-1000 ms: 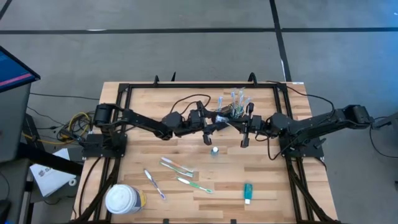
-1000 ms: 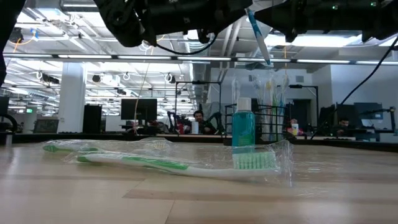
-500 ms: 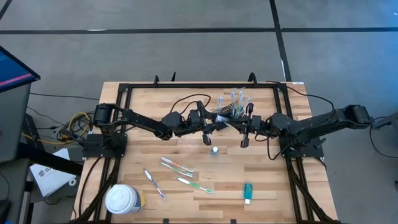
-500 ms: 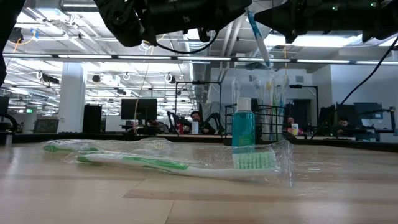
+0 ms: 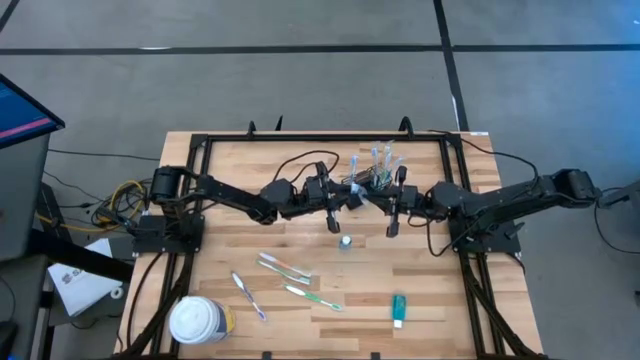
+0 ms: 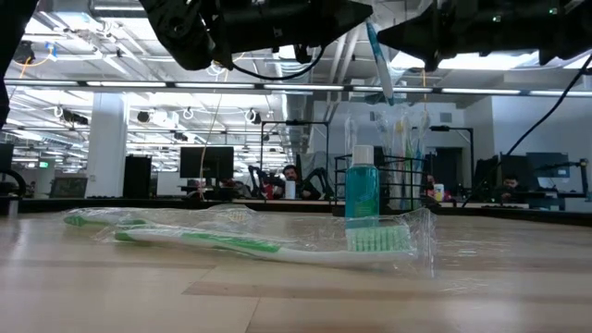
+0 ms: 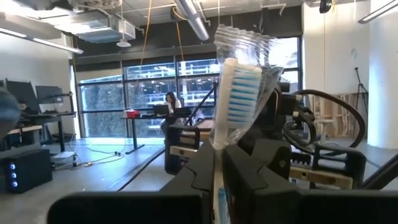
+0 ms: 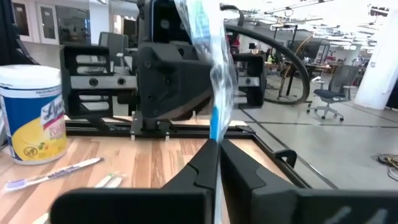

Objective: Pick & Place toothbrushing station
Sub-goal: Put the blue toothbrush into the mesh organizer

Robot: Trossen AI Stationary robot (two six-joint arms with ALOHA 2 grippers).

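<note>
Overhead, the counter (image 5: 230,165) carries the black mesh caddy (image 5: 372,178) at its far middle. Both arms meet just before it, sharing one wrapped blue toothbrush (image 7: 236,102): left end effector (image 5: 352,196) and right end effector (image 5: 392,203) both clamped on it. Better one lets go before lowering it upright into the caddy.
</note>
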